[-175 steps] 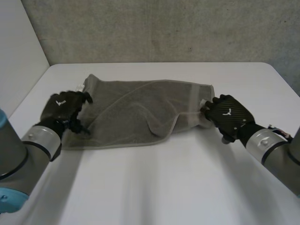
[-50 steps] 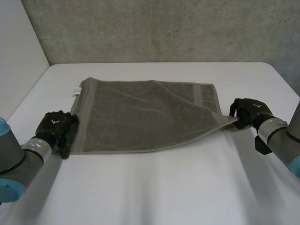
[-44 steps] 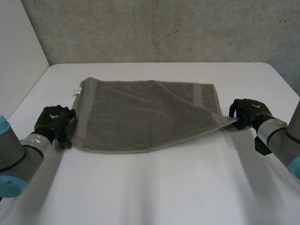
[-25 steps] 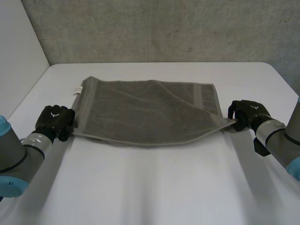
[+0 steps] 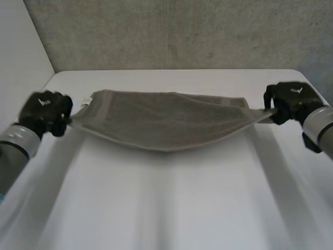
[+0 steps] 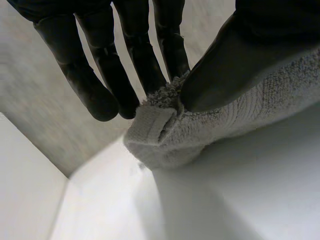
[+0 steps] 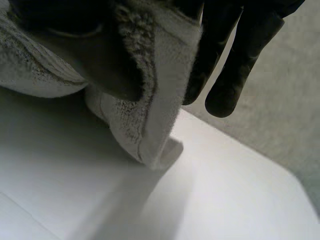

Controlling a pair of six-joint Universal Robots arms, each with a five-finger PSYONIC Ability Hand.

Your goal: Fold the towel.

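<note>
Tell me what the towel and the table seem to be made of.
The towel looks like grey terry cloth, probably cotton: fuzzy looped pile, flat woven hem band, sagging softly. The table has a smooth white top, maybe laminate or painted board; I cannot tell which.

The head camera is looking down from the near side, between the arms, across the white table [image 5: 171, 208] toward the far grey wall [image 5: 171, 31]. Each wrist camera is peering closely along its own palm, the left hand [image 6: 225, 65] and the right hand [image 7: 240, 50] each framing one end of the towel [image 5: 166, 122], which all three views are sharing.
</note>
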